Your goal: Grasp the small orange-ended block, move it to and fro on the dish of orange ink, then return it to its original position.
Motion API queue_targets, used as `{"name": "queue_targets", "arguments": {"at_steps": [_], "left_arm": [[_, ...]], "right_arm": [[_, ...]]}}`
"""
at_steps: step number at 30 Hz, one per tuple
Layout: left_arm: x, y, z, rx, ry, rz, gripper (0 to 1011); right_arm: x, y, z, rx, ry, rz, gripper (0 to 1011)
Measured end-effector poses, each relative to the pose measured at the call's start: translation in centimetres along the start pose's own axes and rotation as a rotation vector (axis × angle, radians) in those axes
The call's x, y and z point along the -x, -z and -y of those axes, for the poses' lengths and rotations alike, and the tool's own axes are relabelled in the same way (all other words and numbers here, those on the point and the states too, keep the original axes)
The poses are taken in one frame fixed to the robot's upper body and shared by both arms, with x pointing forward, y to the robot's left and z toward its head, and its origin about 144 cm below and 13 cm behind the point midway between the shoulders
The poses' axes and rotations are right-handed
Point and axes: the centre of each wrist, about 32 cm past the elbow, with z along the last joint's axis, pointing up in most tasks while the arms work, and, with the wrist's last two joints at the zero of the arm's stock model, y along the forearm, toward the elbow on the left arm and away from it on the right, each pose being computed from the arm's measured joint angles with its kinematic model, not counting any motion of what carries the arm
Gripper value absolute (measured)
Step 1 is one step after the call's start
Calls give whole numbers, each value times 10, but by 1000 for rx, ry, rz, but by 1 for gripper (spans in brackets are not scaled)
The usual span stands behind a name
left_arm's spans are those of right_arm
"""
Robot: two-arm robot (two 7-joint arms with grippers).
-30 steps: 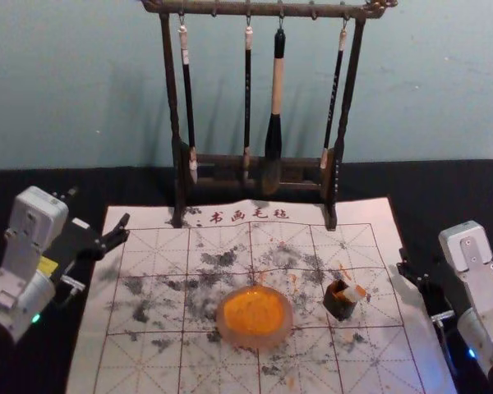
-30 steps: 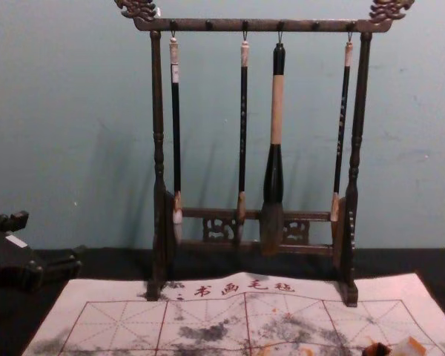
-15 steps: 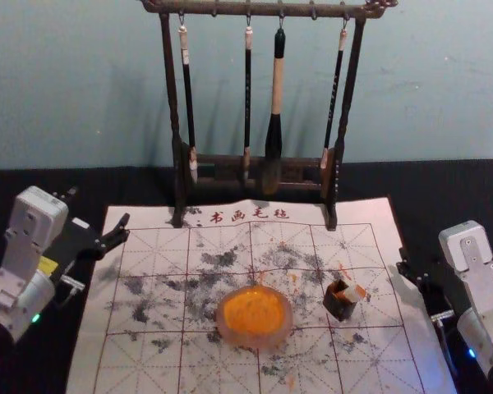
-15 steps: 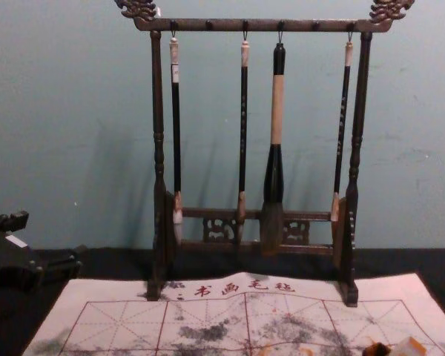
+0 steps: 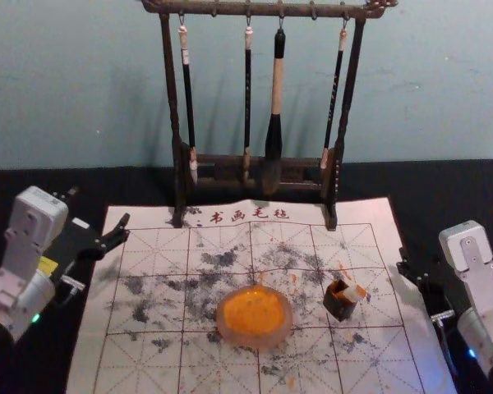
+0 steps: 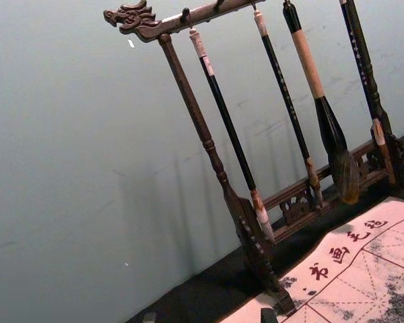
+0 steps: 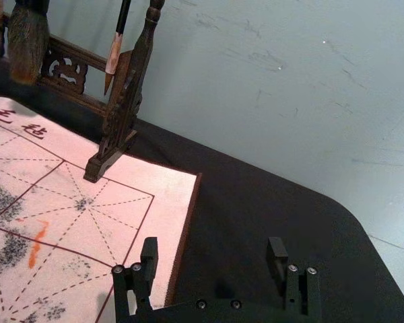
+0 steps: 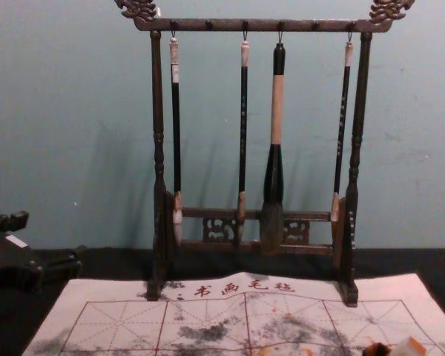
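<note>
1. The small orange-ended block (image 5: pixel 350 294) rests tilted at the mouth of a small dark pot (image 5: pixel 338 307), its orange end out toward my right.
2. The dish of orange ink (image 5: pixel 255 339) sits to the left of that pot, near but apart from it.
3. Both pot and dish stand on a gridded, ink-smudged mat (image 5: pixel 140 361) spread on the black tabletop (image 5: pixel 452 185).
4. My right end effector (image 5: pixel 410 272) is beside the mat's right edge, its jaws spread with nothing between them.
5. My left end effector (image 5: pixel 99 208) is out by the mat's left edge, also open and holding nothing.
6. At the mat's far edge stands a dark wooden rack (image 8: pixel 158 111), four brushes (image 8: pixel 277 111) hanging from its bar, a wall (image 8: pixel 59 111) behind.
</note>
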Motion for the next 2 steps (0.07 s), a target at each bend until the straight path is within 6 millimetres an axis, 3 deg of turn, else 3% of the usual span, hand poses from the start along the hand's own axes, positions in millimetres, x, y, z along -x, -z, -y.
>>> {"name": "queue_targets", "arguments": {"at_steps": [2], "left_arm": [[0,0,0,0,0,0,1001]], "right_arm": [[0,0,0,0,0,0,1002]]}}
